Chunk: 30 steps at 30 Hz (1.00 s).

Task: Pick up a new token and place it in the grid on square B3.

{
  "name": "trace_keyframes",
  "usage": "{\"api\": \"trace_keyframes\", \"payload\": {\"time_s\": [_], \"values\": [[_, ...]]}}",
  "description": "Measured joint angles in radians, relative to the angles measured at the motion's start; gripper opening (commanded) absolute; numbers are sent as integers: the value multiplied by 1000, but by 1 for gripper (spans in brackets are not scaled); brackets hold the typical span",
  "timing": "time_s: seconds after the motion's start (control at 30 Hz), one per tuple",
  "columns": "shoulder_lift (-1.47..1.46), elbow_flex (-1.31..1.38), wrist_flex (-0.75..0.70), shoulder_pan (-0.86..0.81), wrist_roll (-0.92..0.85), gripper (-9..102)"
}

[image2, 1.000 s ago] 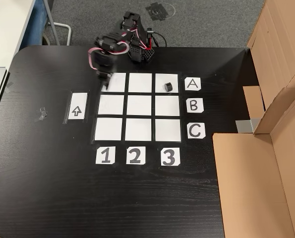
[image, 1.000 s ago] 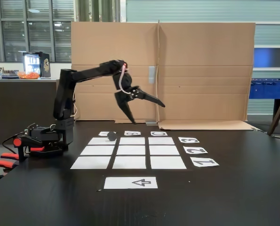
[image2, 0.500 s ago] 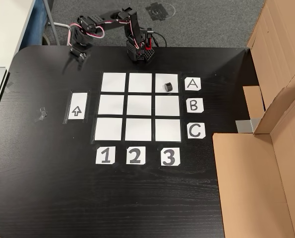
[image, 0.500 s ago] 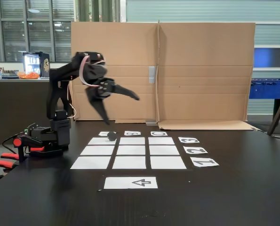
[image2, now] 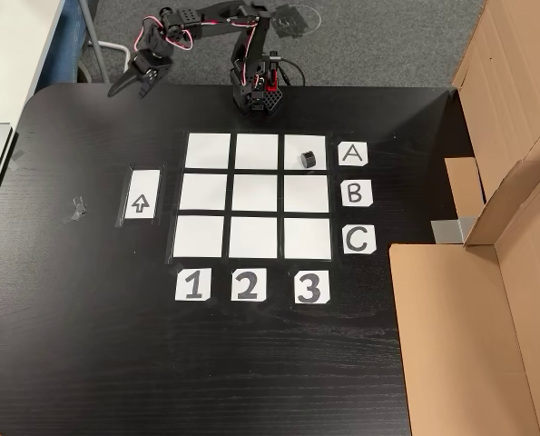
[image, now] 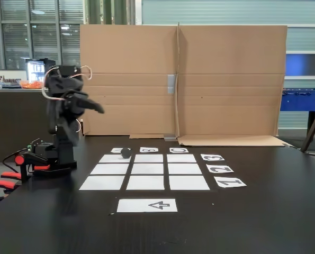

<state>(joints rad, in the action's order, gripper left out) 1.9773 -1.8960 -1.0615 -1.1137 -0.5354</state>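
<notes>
One black token [image2: 309,159] [image: 126,153] rests on the grid's [image2: 254,193] square A3, next to the "A" card. Square B3 [image2: 306,193] [image: 148,157], beside the "B" card, lies bare. In both fixed views my gripper [image2: 132,89] [image: 88,119] hangs open in the air with nothing between its fingers. It is off to the side of the arm's base [image2: 256,91], over the table's far edge and well away from the grid and the token.
A white sheet with an arrow [image2: 140,194] lies left of the grid. A cardboard wall [image: 183,79] [image2: 487,272] stands along one side of the black table. A small scrap [image2: 77,211] lies near the left edge.
The arm has swung away from above the grid's square A1 to the table's far edge. The gripper stayed open and empty. The token did not move.
</notes>
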Motion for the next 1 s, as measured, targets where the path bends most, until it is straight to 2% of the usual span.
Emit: {"api": "trace_keyframes", "payload": {"time_s": [0.2,0.27,0.37,0.43,0.6,0.73,0.9,1.0], "values": [[166,-222,118,-81,-2,51],[238,-302,152,-103,-2,39],[337,-410,186,-126,-11,8],[388,-468,196,-141,-11,1],[517,-603,224,-160,-15,0],[744,-764,227,-163,-15,0],[1210,-992,104,-163,-31,0],[1298,-1045,72,-163,-44,0]]}}
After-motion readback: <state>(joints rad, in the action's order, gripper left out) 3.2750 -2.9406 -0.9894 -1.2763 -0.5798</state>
